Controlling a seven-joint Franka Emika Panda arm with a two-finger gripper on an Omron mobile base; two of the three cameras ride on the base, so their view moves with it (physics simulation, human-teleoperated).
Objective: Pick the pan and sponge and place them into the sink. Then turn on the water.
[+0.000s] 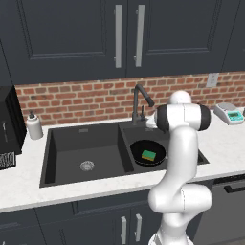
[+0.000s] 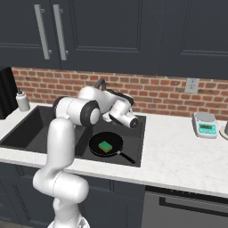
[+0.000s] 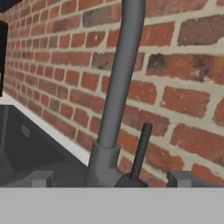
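The faucet [image 3: 118, 87] spout runs off the hand view's top; the arm hides part of the sink [image 1: 72, 139].

matt black sink [image 1: 62, 162], rough brick wall [image 3: 183, 87], smooth grey metal faucet [image 3: 120, 83]

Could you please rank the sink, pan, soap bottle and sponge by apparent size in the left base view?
1. sink
2. pan
3. soap bottle
4. sponge

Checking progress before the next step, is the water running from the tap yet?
Off. No stream falls from the faucet spout into the sink, and its lever is untouched.
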